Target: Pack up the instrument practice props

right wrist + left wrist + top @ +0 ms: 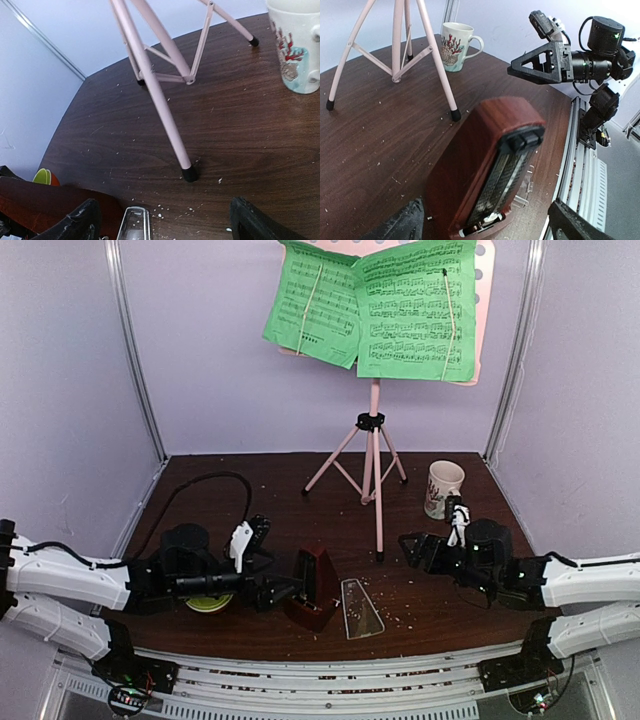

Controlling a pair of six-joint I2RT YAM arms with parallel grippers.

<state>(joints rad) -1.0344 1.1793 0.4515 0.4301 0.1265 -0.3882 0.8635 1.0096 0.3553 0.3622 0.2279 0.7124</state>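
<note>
Seen from overhead, my left gripper [283,592] sits low over the dark wooden table [290,520] at lower centre of the frame. Its jaws are spread wide, with the dark red metronome [315,585] standing on its base at their tips, its face uncovered. In my left wrist view the metronome fills the middle of the frame between my two black fingers [402,225] at the bottom corners. I cannot tell whether either finger touches the case, and nothing is clamped.

The clear plastic cover [361,608] lies flat on the table just right of the metronome, apart from it. My right gripper [412,548], at centre right of the overhead frame, is likewise wide open and holds nothing. Its wrist view shows one end of the cover at the bottom edge between the fingers [75,222], and a rubber-tipped leg of the stand just beyond.

The pink music stand [375,440] stands upright on its tripod at mid-table. The green sheet-music pages [370,305] are spread across its desk at top centre, each crossed by a thin cord. A white mug [443,487] with a coral pattern stands right of the tripod, near my right wrist. A yellow-green bowl [210,602] peeks from beneath my left arm at lower left. Pale crumbs speckle the tabletop.
</note>
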